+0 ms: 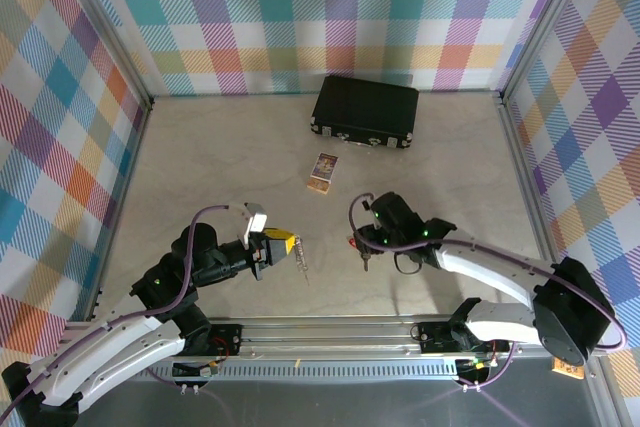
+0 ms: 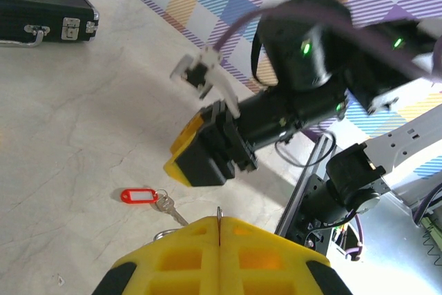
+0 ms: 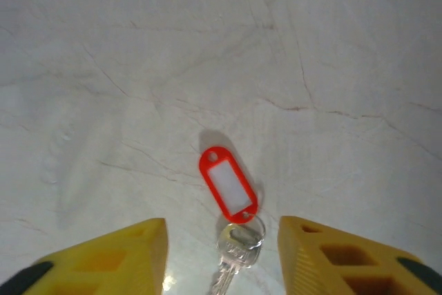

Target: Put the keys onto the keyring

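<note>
the fingers point(image 3: 117, 257) of the right gripper point(image 3: 222, 236) are spread either side of the key point(image 3: 233, 257) and its red tag point(image 3: 228, 186), both flat on the table point(image 3: 103, 67) and ungripped; the fingers point(image 2: 276, 260) of the left gripper point(image 2: 219, 229) are pressed together on a thin metal edge that looks like the keyring point(image 1: 301, 263). nothing is joined yet, so picking up the key and hooking it on are left. one key, one tag, one keyring, one black case point(image 1: 365, 112), one card point(image 1: 322, 172).

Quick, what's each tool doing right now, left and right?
Left tool: closed on a thin metal piece, apparently the keyring.
Right tool: open, holding nothing, poised over the keys.
</note>
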`<state>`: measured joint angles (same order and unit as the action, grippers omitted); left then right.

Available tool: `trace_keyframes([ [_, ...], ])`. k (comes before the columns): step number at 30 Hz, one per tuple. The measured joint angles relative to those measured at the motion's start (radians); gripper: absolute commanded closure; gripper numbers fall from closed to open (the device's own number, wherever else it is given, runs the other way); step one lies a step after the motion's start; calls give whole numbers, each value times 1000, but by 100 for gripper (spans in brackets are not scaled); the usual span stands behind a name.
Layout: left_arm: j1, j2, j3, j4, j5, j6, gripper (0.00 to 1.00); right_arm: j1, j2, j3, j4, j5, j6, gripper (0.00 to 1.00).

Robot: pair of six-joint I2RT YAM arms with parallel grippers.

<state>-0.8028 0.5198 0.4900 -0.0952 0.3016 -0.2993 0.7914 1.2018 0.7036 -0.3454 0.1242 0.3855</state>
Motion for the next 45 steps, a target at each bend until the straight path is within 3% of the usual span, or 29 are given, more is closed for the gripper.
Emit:
trace_keyframes([
  [8, 0, -14, -12, 14, 0, 0, 100, -38, 262, 398, -383, -76, -35, 51],
  [15, 0, -42, -24, 20, 0, 0, 100, -156, 391, 428, -550, -227, -95, 53],
  [20, 0, -36, -24, 21, 3, 0, 100, -227, 401, 381, -529, -336, -111, 55],
  [26, 0, -21, -24, 21, 3, 0, 100, -245, 489, 328, -479, -417, -118, 58],
  [45, 0, 1, -24, 27, 11, 0, 100, -283, 547, 296, -377, -443, -140, 67],
])
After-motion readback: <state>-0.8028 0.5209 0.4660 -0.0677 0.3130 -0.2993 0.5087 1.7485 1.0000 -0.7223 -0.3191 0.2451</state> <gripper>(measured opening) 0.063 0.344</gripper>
